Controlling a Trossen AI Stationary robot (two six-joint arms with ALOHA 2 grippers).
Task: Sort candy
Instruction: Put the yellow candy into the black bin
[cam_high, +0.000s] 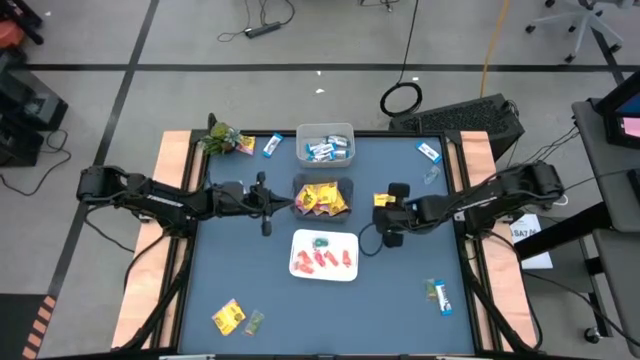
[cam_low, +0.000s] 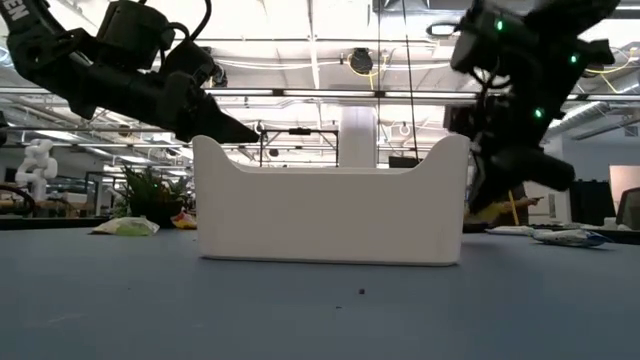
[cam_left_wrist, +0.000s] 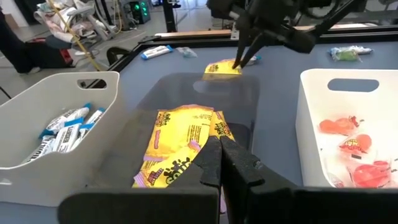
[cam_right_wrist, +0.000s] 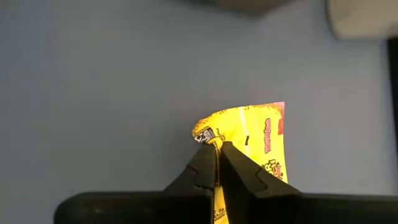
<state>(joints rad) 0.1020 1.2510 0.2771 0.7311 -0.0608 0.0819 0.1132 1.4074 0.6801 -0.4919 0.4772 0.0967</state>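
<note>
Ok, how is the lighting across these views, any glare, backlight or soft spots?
Low view: bright ceiling lights backlight the scene, so both arms read as dark silhouettes and the white bin looks flat. High view: even light, soft shadows under the arms. Left wrist view: the dark bin shows a faint sheen. Right wrist view: the yellow packet is sharp; the near jaws look soft.

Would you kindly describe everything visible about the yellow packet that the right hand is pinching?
The yellow packet is a small, glossy, crinkled wrapper with red lettering and a pinkish top edge. It is held above the blue table, to the right of the dark bin that holds similar yellow packets. The right hand is shut on one buckled corner, which curls upward. Nothing else touches it.
</note>
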